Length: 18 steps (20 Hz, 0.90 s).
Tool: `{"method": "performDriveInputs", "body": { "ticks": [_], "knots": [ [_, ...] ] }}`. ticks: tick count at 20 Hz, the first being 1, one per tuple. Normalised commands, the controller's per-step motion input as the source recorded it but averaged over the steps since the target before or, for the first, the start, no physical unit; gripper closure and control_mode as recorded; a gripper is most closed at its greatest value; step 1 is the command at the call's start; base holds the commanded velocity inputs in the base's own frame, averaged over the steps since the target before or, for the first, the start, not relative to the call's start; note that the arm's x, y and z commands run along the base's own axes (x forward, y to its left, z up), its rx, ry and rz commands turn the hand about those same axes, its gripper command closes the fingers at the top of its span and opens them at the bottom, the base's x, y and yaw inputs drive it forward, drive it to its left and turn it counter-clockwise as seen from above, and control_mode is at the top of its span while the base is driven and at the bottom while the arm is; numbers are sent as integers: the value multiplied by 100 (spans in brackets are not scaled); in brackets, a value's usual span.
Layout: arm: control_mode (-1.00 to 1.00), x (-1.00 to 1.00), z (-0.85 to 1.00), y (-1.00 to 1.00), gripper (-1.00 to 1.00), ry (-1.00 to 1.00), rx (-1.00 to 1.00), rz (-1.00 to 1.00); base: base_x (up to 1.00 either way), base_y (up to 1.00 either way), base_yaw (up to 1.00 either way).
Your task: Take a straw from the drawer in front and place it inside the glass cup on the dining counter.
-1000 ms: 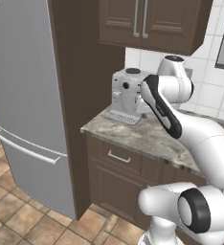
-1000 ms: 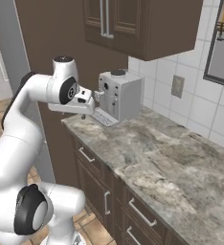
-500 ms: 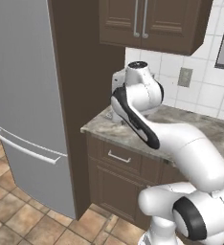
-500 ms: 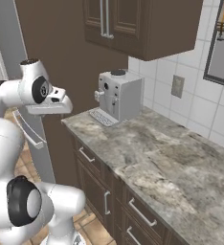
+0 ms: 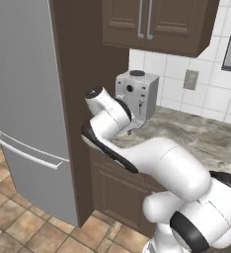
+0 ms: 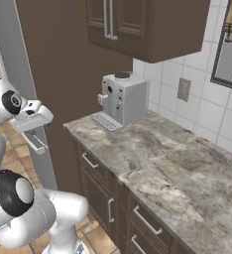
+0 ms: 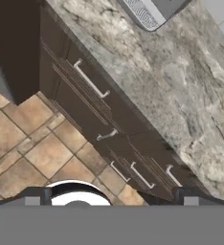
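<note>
Jaws stand fully apart, holding nothing; we aim the gripper (image 6: 36,115) at a drawer handle (image 7: 90,79) first.

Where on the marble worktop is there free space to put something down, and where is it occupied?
The marble worktop is bare from the coffee machine rightward along the tiled wall and out to its front edge. The only occupied part is the left end, where the machine and its drip tray stand.

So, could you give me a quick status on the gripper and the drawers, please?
Gripper open, empty, out over the floor beside the fridge. Drawers under the marble worktop all shut; no straw seen. Coffee machine well clear.
</note>
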Motion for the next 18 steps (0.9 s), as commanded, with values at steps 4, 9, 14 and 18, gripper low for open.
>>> {"method": "performDriveInputs", "body": {
  "ticks": [4, 9, 14, 18],
  "knots": [
    [-100, 0, -50, 35, -100, 0, -32, -2, 0, 0, 0],
    [-100, 0, -51, 15, -100, 0, -30, 0, 0, 0, 0],
    [-100, 0, -46, 3, -100, 0, -30, 0, 0, 0, 0],
    [-100, 2, -44, 0, -100, 0, -27, 0, 0, 0, 0]
  ]
}}
